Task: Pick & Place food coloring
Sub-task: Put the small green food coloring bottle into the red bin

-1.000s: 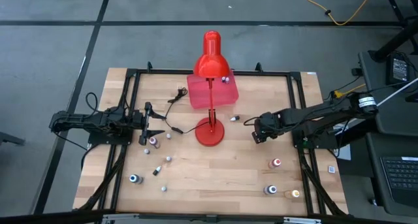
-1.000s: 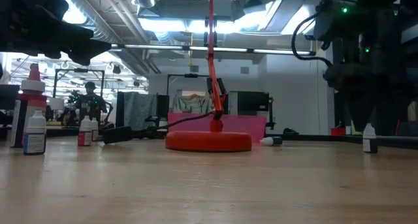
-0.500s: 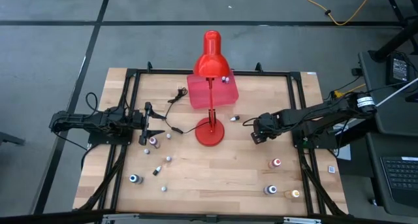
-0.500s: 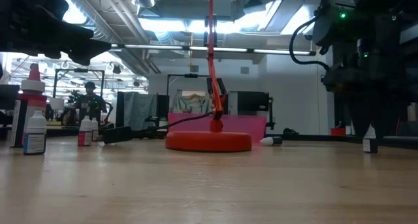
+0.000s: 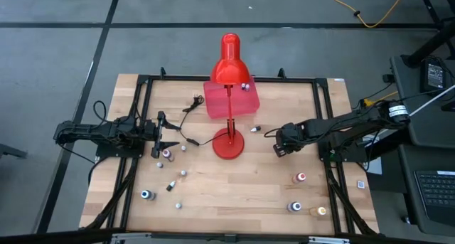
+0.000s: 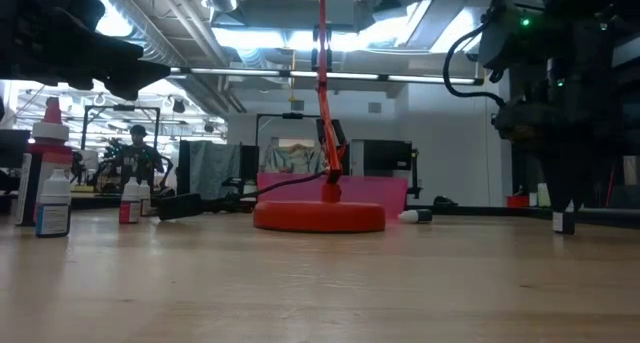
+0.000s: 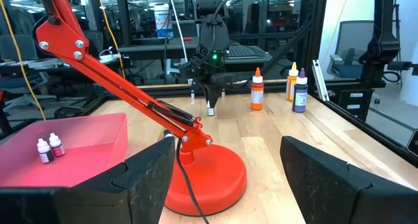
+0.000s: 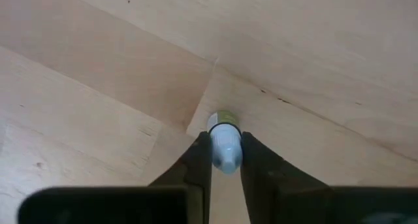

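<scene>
Between the two fingers of the right claw sits one small food coloring bottle, pale cap uppermost, and the fingers press against its sides. It stands on the desk to the right of the red lamp's base. Its long axis runs straight up from the wood, cap toward the wrist camera, so the bottle looks upright and not yet lifted.

Two bottles already stand in the pink tray behind the lamp, so the job appears barely begun. Many remain on the desk: one lying on its side near the tray, three near the right front corner, and a loose scatter at the left front.

Over that left group the left claw hangs with its fingers spread and nothing between them. The bottle in hand likely needs carrying to the tray.
</scene>
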Controlling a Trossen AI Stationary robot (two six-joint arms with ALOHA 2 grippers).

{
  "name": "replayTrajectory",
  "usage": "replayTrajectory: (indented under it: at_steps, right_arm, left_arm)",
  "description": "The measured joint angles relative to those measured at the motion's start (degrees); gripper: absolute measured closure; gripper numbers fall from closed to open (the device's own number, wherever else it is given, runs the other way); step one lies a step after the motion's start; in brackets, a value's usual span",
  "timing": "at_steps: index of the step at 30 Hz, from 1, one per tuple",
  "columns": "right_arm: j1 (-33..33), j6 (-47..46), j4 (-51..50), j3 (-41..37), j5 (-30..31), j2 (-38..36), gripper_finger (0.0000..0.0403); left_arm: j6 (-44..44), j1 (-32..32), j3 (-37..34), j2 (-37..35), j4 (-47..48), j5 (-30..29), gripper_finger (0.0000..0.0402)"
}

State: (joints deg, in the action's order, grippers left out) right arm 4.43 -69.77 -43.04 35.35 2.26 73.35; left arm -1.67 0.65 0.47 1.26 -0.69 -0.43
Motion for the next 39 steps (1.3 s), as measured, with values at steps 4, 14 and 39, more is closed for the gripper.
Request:
replayTrajectory:
  at_steps: [4,14,39]
  right_arm:
    - [-0.51,3.86,-0.43,1.15,0.04,0.1,0.0344]
    - [-7.8,20.24,-6.52,12.02,0.17,0.1,0.0342]
    - [-37.39,50.97,-17.01,43.91,2.16,10.1,0.0342]
  left_arm:
    - [0.0,-0.01,0.01,0.01,0.0,0.0,0.013]
    - [0.0,0.0,0.0,0.01,0.0,-0.01,0.0129]
    - [0.0,0.01,0.01,0.01,0.0,-0.02,0.0129]
